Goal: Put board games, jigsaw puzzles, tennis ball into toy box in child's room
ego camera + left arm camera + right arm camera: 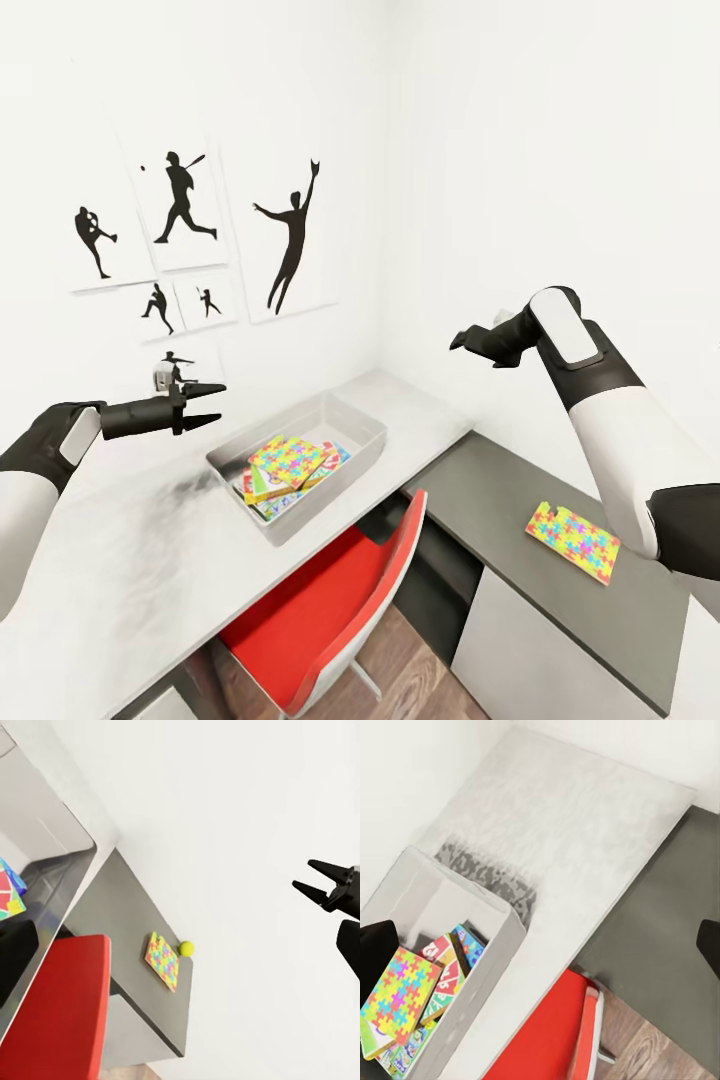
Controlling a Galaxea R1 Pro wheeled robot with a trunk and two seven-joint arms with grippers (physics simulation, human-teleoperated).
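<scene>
The grey toy box [335, 485] stands on the table's pale top [120, 560]. In it one jigsaw puzzle [290, 460] lies on top of stacked board games [262, 492]; the right wrist view shows the same puzzle [401, 994] and games [454, 960] inside the box [487, 990]. A second jigsaw puzzle [573, 541] lies on the lower dark grey section, and the yellow tennis ball [186, 948] rests right beside it [163, 960]. My left gripper [205, 405] hovers open, up and left of the box. My right gripper [458, 341] is raised high over the desk corner, open and empty [302, 874].
A red chair [320, 610] is tucked under the desk between the two sections. White walls close the corner behind the desk, with black baseball silhouettes [180, 200] on the left one. Wood floor [410, 660] shows below the chair. White drawers [520, 650] front the dark section.
</scene>
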